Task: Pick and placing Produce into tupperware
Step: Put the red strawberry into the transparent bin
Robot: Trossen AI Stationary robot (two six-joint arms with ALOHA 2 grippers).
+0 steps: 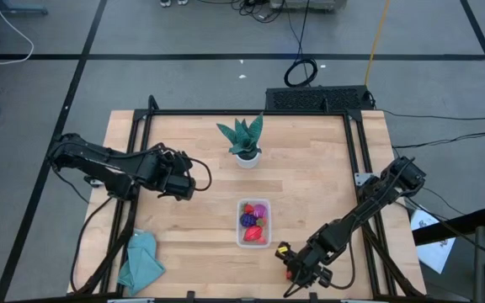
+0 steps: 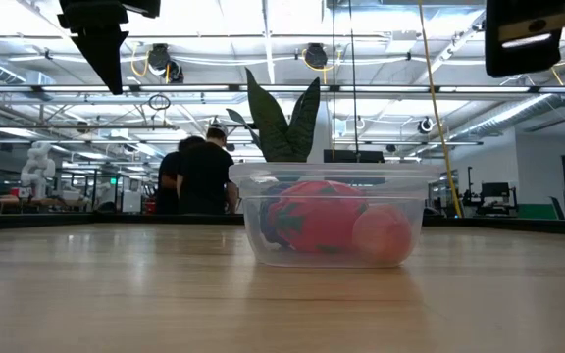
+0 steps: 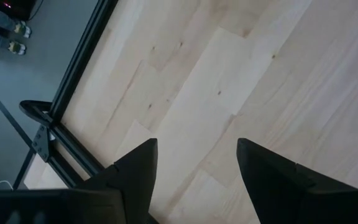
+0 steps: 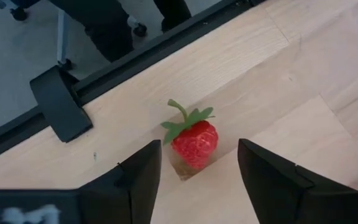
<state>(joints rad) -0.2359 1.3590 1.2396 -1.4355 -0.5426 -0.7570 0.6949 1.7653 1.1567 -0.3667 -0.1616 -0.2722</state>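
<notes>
Strawberry (image 4: 194, 142) lies on the bench's (image 1: 310, 168) near edge, between the right end effector's (image 4: 197, 180) parted, empty fingers. Pick step: next, descend and close. Beyond, tupperware (image 1: 253, 223) holds fruit; left end effector (image 3: 196, 180) hangs apart, empty.

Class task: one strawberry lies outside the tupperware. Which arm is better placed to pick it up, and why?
The right. Its claw is open with the strawberry just ahead, near the tupperware; the left claw hangs over bare table.
</notes>
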